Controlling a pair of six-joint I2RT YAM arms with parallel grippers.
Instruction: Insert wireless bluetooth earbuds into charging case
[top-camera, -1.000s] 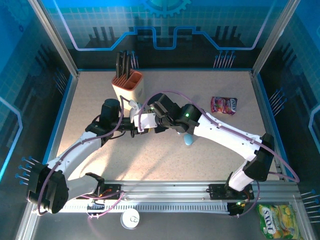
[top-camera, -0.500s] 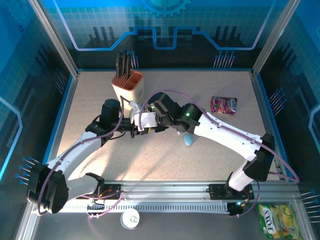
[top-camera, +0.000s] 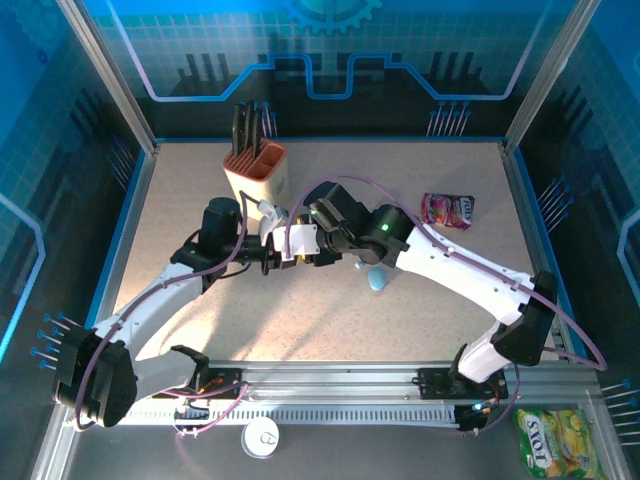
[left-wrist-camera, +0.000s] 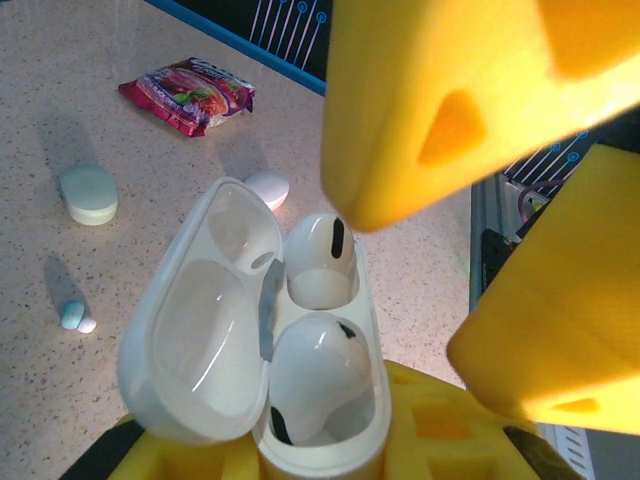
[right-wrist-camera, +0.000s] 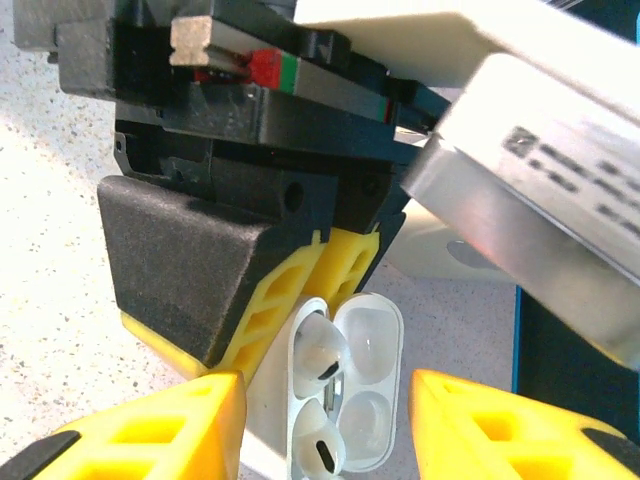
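On the speckled beige table (top-camera: 420, 330), fenced by blue translucent walls (top-camera: 60, 150), stand an orange-and-white holder (top-camera: 256, 172) with dark tools and a red snack packet (top-camera: 448, 210). Seen from above, both arms meet near the middle. The left wrist camera makes clear what is too small from above: the left gripper (left-wrist-camera: 320, 455) clamps the open charging case (left-wrist-camera: 190, 340), and two white earbuds (left-wrist-camera: 322, 255) sit in its wells. In the right wrist camera the right gripper (right-wrist-camera: 330, 440) has its yellow fingers (right-wrist-camera: 150, 430) spread, one at each side of the case, apart from it.
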